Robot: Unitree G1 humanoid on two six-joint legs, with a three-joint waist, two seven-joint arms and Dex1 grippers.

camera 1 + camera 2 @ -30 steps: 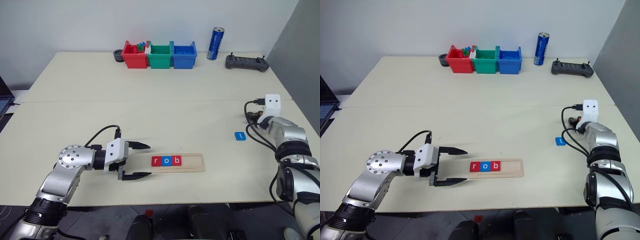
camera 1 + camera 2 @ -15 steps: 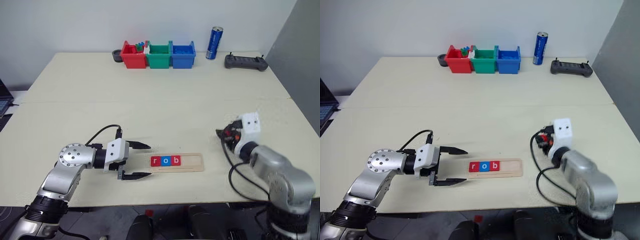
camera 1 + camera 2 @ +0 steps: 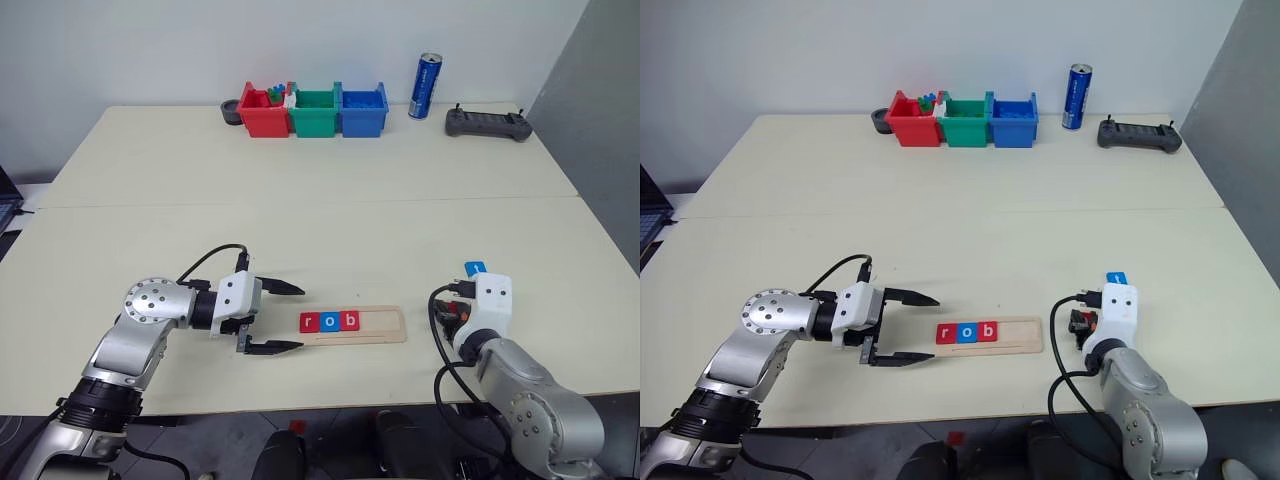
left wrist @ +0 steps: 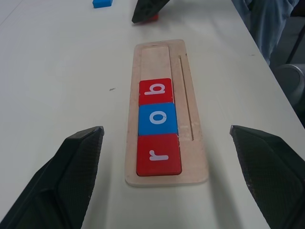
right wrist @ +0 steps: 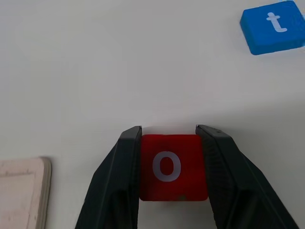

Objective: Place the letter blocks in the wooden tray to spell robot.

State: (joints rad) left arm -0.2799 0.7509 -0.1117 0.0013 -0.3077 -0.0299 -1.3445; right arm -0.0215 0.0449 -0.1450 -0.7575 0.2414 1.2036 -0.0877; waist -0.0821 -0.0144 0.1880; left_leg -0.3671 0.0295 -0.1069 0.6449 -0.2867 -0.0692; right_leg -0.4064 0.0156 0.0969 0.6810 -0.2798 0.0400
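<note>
The wooden tray (image 3: 385, 325) lies near the table's front edge. Its left end holds three letter blocks: red r (image 3: 310, 322), blue o (image 3: 330, 322) and red b (image 3: 350, 321). My left gripper (image 3: 298, 318) stands open just left of the tray, one finger on each side of its end. My right gripper (image 5: 169, 130) is shut on a red o block (image 5: 172, 167), low over the table to the right of the tray. A blue t block (image 5: 271, 26) lies on the table just beyond it, also seen as the blue t block (image 3: 474, 268).
Red (image 3: 264, 110), green (image 3: 315, 110) and blue (image 3: 363, 110) bins stand in a row at the far edge. A blue can (image 3: 427, 86) and a dark controller (image 3: 487, 123) are to their right. A seam crosses the table's middle.
My right arm has swung toward the front edge and leftward from beside the blue t block toward the tray's right end, with the red o block between its fingers. The left gripper has stayed put.
</note>
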